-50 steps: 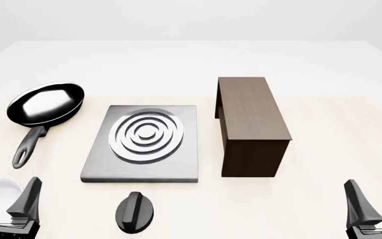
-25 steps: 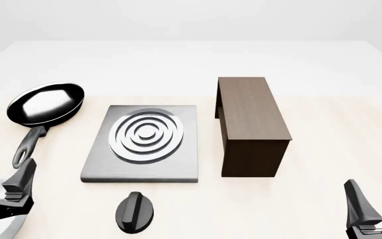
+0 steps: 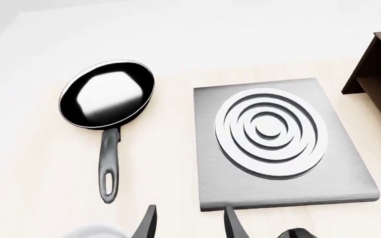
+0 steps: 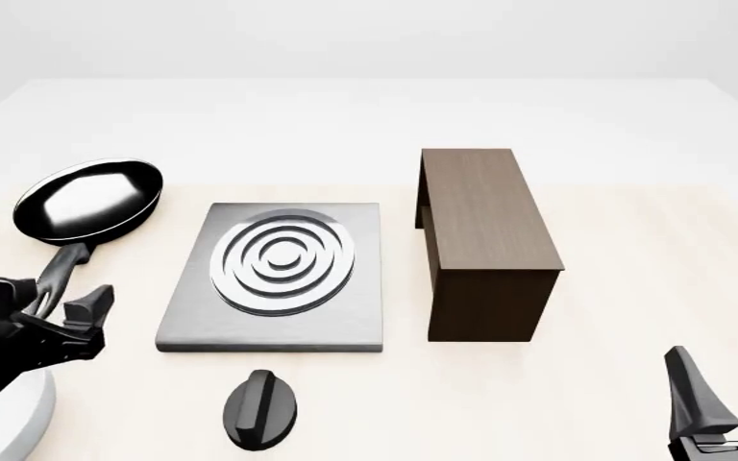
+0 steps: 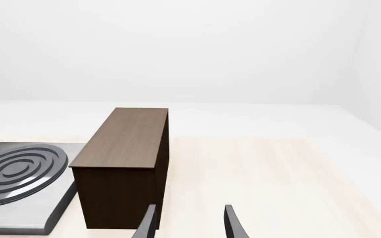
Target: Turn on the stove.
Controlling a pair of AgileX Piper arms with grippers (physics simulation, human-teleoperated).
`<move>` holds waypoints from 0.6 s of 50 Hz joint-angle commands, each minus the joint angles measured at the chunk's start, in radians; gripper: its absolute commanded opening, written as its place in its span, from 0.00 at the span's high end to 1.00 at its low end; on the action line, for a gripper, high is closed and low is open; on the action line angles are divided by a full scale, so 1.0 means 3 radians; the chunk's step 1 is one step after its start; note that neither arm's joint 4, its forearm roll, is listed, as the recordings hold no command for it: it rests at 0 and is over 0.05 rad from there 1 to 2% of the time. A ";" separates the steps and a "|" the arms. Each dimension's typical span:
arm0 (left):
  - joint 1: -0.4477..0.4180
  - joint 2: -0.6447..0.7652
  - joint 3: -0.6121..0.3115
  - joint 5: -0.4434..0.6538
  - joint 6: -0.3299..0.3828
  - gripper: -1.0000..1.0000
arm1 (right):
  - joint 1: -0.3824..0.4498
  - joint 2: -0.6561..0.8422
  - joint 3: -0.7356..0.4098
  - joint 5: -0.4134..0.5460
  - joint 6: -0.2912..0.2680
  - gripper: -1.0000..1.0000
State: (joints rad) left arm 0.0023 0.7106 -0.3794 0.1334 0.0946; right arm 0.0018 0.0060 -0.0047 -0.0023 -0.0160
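The stove (image 4: pixel 189 325) is a flat grey slab with a ringed silver burner (image 4: pixel 282 257) at the table's middle left. Its black ridged knob (image 4: pixel 261 407) lies apart on the table, just in front of the slab. My left gripper (image 4: pixel 72 300) hovers open to the left of the slab, over the pan's handle, holding nothing. In the left wrist view its fingertips (image 3: pixel 148 222) frame the stove (image 3: pixel 210 163) front edge, and the knob (image 3: pixel 296 233) barely shows. My right gripper (image 4: pixel 730 392) stands open at the front right, far from the knob.
A black frying pan (image 4: pixel 87 199) lies left of the stove, handle toward me. A tall dark brown wooden block (image 4: pixel 484 230) stands right of the slab, also seen ahead of the right gripper (image 5: pixel 189 225) as the block (image 5: pixel 124 163).
My left arm has lifted from the front left corner and swung forward and rightward, toward the stove's left side. The right arm has not moved.
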 commanded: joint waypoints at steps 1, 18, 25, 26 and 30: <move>-0.0120 0.0457 -0.0124 0.0050 -0.0071 0.00 | 0.0000 0.0000 0.0000 0.0000 -0.0003 0.00; -0.0252 0.0667 -0.0023 0.0079 -0.0006 0.00 | 0.0001 0.0000 0.0000 0.0000 -0.0004 0.00; -0.0379 0.0866 0.0045 -0.0009 -0.0067 0.00 | 0.0001 0.0000 0.0000 0.0000 -0.0003 0.00; -0.0399 0.0892 0.0050 -0.0012 -0.0090 0.00 | 0.0001 0.0000 0.0000 0.0000 -0.0003 0.00; -0.0477 0.0929 0.0093 -0.0047 -0.0121 0.00 | 0.0001 0.0000 0.0000 0.0000 -0.0004 0.00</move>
State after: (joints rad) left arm -0.0977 0.9377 -0.3742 0.1385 0.0747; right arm 0.0022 0.0059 -0.0048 -0.0023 -0.0170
